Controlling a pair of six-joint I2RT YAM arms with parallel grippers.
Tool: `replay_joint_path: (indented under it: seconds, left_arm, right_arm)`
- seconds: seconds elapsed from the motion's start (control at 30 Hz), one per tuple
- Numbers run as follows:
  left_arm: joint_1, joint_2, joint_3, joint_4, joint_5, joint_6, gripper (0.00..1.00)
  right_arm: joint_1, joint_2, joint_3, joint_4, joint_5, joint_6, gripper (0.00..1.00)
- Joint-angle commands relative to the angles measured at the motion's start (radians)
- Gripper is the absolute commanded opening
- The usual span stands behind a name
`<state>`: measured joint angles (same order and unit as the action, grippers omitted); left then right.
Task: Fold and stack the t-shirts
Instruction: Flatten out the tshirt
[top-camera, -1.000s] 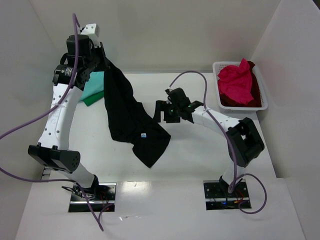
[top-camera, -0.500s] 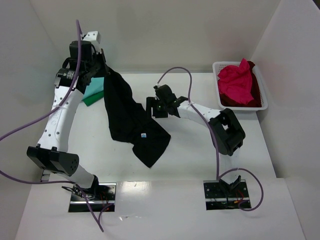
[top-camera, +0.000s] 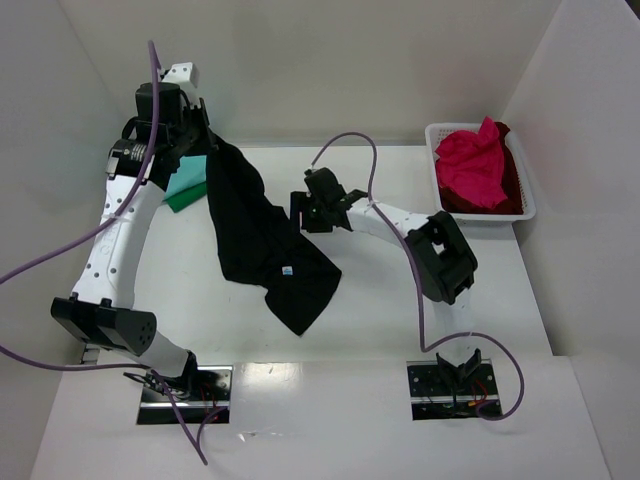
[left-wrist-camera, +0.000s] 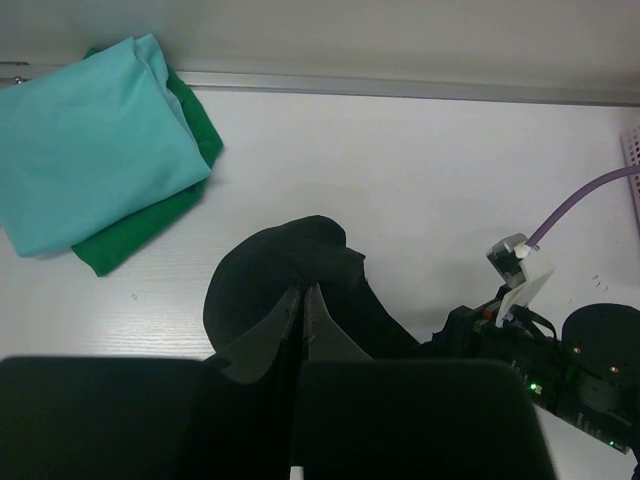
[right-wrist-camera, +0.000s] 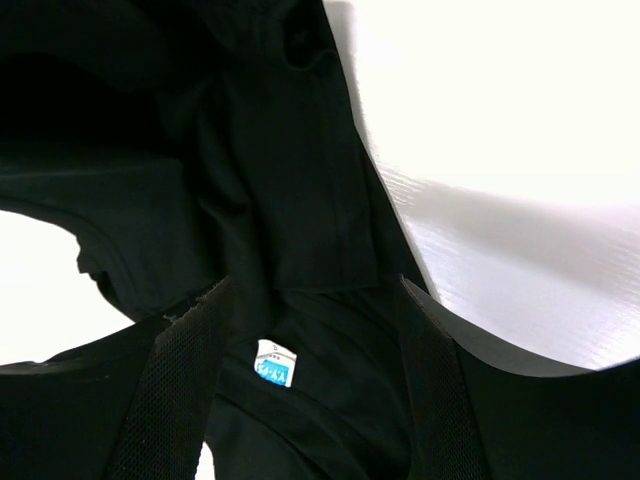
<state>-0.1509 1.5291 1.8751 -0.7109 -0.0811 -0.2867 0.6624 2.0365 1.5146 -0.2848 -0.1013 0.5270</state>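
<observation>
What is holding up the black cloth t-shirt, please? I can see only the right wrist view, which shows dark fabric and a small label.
Observer: The left gripper is shut on the black cloth t-shirt, holding its top end high near the back wall.
Operator: Thank you. Are any shirts folded yet?
Observer: Yes, a folded teal cloth t-shirt lies on a folded green cloth t-shirt at the back left of the table.
Operator: And which are not yet folded?
Observer: A crumpled pink-red cloth t-shirt lies on a dark red cloth t-shirt in the white plastic lattice basket at the back right.
</observation>
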Motion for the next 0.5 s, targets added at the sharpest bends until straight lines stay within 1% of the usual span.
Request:
replay_joint_path:
  seconds: [0.0, 0.1, 0.13, 0.3, 0.43, 0.47]
  left_arm:
    - [0.007, -0.024, -0.002, 0.031, -0.011, 0.015, 0.00]
    - [0.007, -0.015, -0.002, 0.031, 0.000, 0.015, 0.00]
    - [0.007, -0.015, -0.002, 0.031, 0.000, 0.015, 0.00]
    - [0.007, -0.006, 0.007, 0.031, 0.000, 0.024, 0.00]
    - [0.007, 0.003, 0.018, 0.022, -0.009, 0.024, 0.00]
    - [0.007, 0.003, 0.018, 0.022, -0.009, 0.024, 0.00]
  right_arm:
    - [-0.001, 0.028, 0.007, 0.007, 0.015, 0.014, 0.71]
    - [-0.001, 0.047, -0.002, 0.033, 0.006, 0.024, 0.70]
    - [-0.001, 0.059, -0.002, 0.033, -0.004, 0.024, 0.68]
    - [-0.001, 0.099, 0.047, 0.009, -0.005, 0.024, 0.67]
    - [-0.001, 0.125, 0.070, -0.001, -0.005, 0.024, 0.61]
    - [-0.001, 0.125, 0.070, -0.001, -0.005, 0.024, 0.61]
